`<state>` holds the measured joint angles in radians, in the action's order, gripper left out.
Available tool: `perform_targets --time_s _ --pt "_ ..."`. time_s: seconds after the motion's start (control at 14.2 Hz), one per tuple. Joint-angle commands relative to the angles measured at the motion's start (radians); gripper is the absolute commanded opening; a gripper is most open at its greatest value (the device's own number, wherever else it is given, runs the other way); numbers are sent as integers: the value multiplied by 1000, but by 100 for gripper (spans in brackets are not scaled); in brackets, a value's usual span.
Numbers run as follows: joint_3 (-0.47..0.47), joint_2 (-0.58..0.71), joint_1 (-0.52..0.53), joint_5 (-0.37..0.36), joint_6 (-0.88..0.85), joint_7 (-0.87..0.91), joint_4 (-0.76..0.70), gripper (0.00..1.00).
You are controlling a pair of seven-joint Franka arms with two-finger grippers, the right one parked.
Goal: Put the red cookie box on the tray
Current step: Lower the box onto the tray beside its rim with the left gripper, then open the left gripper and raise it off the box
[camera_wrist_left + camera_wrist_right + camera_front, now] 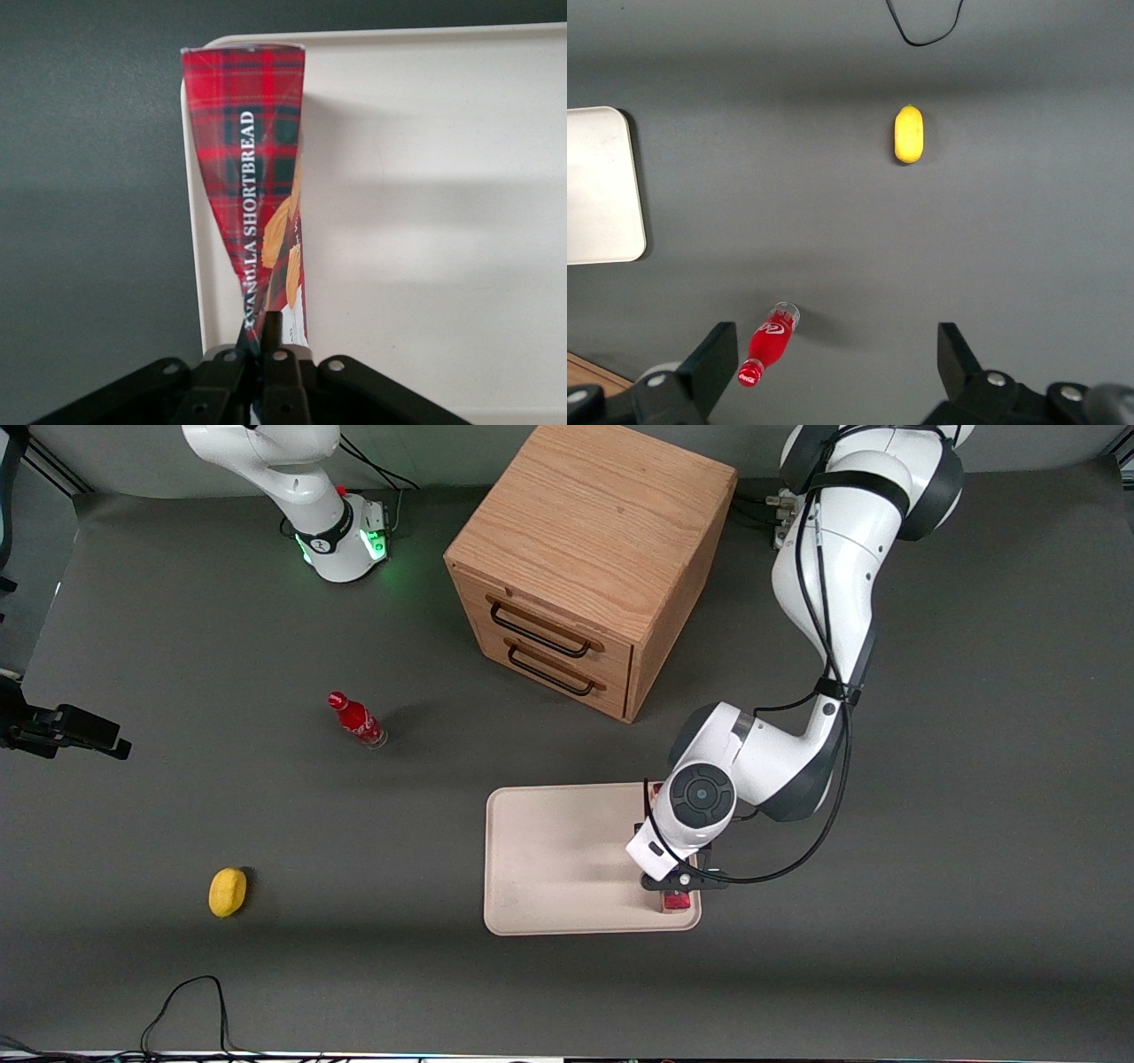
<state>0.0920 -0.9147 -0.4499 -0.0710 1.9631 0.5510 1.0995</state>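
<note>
Front view first: your left arm's gripper (pixel 678 887) sits lower right of centre in the frame, over the working-arm edge of the flat cream-white rectangular tray (pixel 558 859). You can only see a scrap of the long dark-red tartan cookie box (pixel 677 901) poking out under it. Left wrist view is way clearer: the black fingers (pixel 270 332) are pinched tight around the middle of the box (pixel 252 168), which stretches straight away from the gripper along the tray's (pixel 425 221) rim edge, right beside the dark grey table (pixel 89 221).
</note>
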Motion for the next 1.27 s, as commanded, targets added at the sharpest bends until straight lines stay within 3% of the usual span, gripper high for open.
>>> perform_targets --time_s 0.0,0.07,0.14,0.42,0.92,1.2 --pt "-3 22 -6 -44 8 6 13 81" --pt "-3 28 -6 -49 -7 7 13 94" --pt "-5 33 -6 -50 -15 7 13 100" --pt "-9 117 -3 -44 -145 10 0 100" --pt "-3 413 0 -35 -472 33 10 100" --pt "-5 558 83 -15 -558 -87 81 100"
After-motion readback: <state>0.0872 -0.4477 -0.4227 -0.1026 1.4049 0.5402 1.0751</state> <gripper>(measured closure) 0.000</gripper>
